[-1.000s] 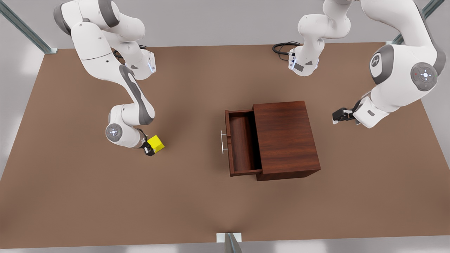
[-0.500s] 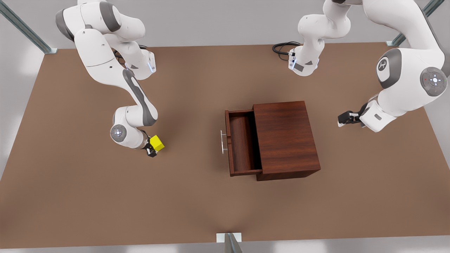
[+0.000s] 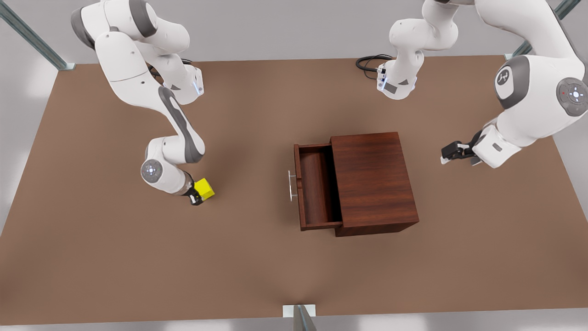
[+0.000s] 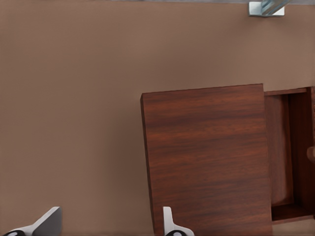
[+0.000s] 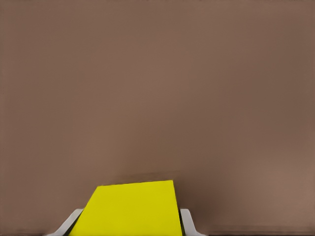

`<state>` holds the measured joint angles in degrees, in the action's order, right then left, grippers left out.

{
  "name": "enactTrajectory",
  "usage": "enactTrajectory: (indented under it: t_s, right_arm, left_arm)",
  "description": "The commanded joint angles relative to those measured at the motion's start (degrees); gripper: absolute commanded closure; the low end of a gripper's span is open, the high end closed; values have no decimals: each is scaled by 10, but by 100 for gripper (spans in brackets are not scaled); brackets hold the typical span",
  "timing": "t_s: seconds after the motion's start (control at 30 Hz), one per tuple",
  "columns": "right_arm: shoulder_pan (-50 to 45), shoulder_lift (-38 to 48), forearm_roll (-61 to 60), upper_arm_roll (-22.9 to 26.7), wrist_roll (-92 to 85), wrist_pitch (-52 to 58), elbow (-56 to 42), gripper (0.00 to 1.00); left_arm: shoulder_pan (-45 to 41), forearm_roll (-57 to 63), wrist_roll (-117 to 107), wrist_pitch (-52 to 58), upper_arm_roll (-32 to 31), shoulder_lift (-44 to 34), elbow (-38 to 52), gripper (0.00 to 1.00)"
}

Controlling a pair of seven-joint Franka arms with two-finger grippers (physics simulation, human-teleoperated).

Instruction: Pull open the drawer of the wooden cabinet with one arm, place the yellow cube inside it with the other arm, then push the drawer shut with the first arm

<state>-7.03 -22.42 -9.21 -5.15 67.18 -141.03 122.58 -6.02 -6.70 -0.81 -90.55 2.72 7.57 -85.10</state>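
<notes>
A wooden cabinet [image 3: 374, 181] sits mid-tabletop [image 3: 257, 262] with its drawer [image 3: 314, 186] already pulled open — step 1 looks done. The right gripper [image 3: 198, 196], at the front view's left, has its fingers [image 5: 186, 221] closed on either side of the yellow cube [image 3: 204, 188], low at the tabletop and well apart from the drawer. Placing and shutting remain. The left gripper [image 3: 449, 151] waits beyond the cabinet, fingers [image 4: 168, 221] spread, holding nothing. Since 1 second ago, the cube has barely moved; the left gripper has drawn back.

Right claw [image 3: 197, 196] with yellow cube [image 3: 204, 189] barely moved.
</notes>
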Motion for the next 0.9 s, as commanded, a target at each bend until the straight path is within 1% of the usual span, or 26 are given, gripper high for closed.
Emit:
enactTrajectory:
  t_s: [0.0,0.07,0.2,0.27,0.3,0.37,0.47,0.5,0.57,0.63,0.7,0.8,0.87]
  right_arm:
    - [0,19,2,0,11,44,-1,36]
    - [0,51,-4,-6,12,85,-6,36]
    - [-1,89,-5,-37,33,181,-50,36]
    - [-1,99,-5,-52,50,236,-86,36]
    - [0,99,-5,-65,67,275,-116,36]
    - [0,98,-6,-88,105,319,-170,36]
    - [-8,93,-20,-110,172,351,-222,36]
    - [-19,92,-21,-110,200,363,-240,36]
    - [-43,76,-22,-111,252,371,-271,36]
    - [-78,36,-27,-111,342,395,-335,36]
    - [-106,4,-35,-109,421,395,-378,36]
    - [-130,-25,-35,-109,491,395,-429,36]
    - [-160,-80,-32,-105,542,419,-509,36]
  left_arm:
    - [0,-1,-9,3,1,-1,-1,0]
    - [0,-1,-9,3,1,-1,-1,0]
    - [0,2,-9,4,0,-2,-2,0]
    - [2,15,-5,9,3,-5,-12,0]
    - [3,15,-3,13,4,-8,-11,0]
    - [6,14,-3,20,10,-11,-9,0]
    - [8,13,-4,28,15,-11,-8,0]
    - [13,13,-4,31,15,-12,-11,0]
    - [6,13,-7,33,9,-8,-14,0]
    - [12,13,-7,27,9,0,-21,0]
    - [15,13,-5,11,11,9,-21,0]
    - [15,13,-5,9,11,10,-21,0]
    - [15,13,-5,8,11,10,-21,0]
